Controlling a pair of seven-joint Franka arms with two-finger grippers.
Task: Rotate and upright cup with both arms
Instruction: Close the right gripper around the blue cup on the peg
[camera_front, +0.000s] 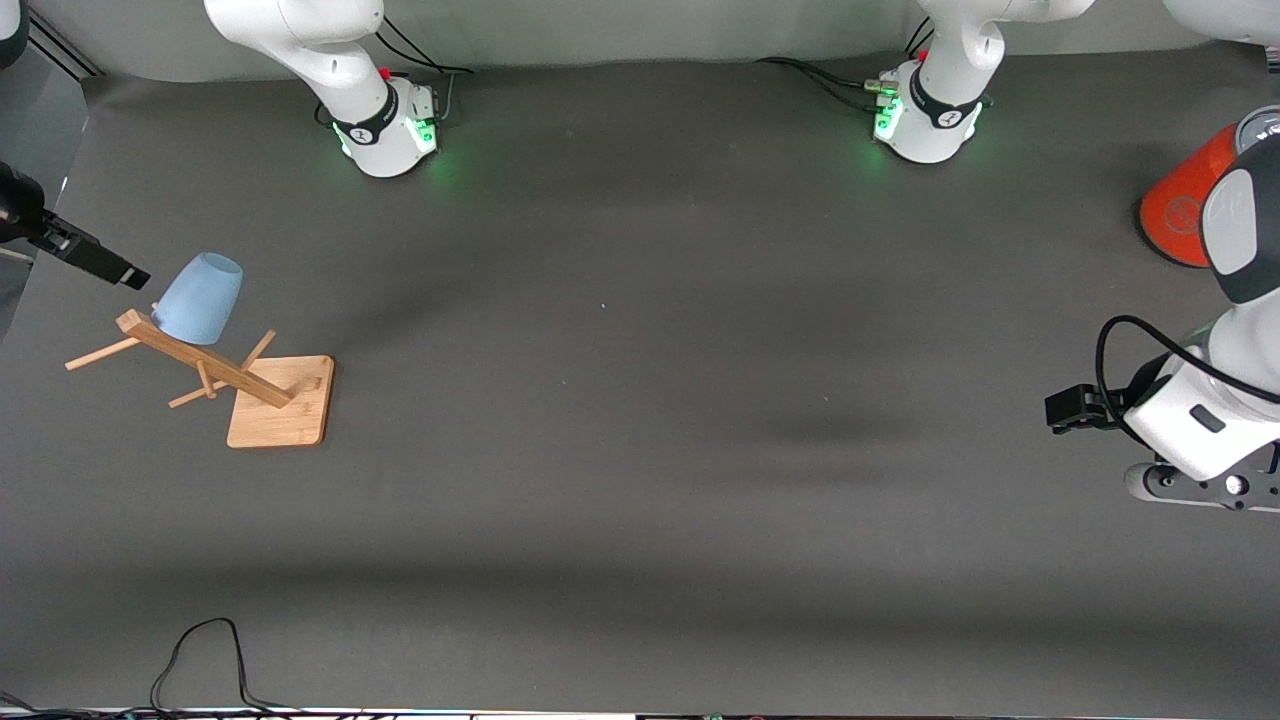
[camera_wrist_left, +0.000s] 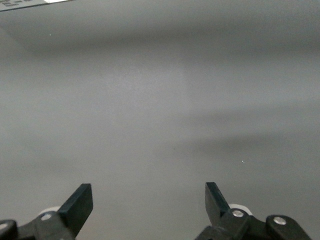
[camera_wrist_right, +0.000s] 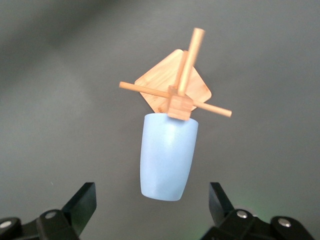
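Observation:
The pale-blue cup (camera_front: 200, 298) hangs mouth-down and tilted on a peg of a wooden rack (camera_front: 205, 362) at the right arm's end of the table. Its closed bottom points up toward my right gripper (camera_front: 118, 268), which is open and close beside it without touching. In the right wrist view the cup (camera_wrist_right: 167, 150) lies between and just ahead of the open fingers (camera_wrist_right: 82, 200) of the right gripper (camera_wrist_right: 151, 202). My left gripper (camera_front: 1068, 410) is open and empty over bare table at the left arm's end, and it shows the same way in the left wrist view (camera_wrist_left: 148, 192).
The rack stands on a square bamboo base (camera_front: 283, 402) with thin pegs sticking out. A large orange-red can (camera_front: 1183, 205) stands at the left arm's end, partly hidden by the left arm. A black cable (camera_front: 200, 655) loops at the table's near edge.

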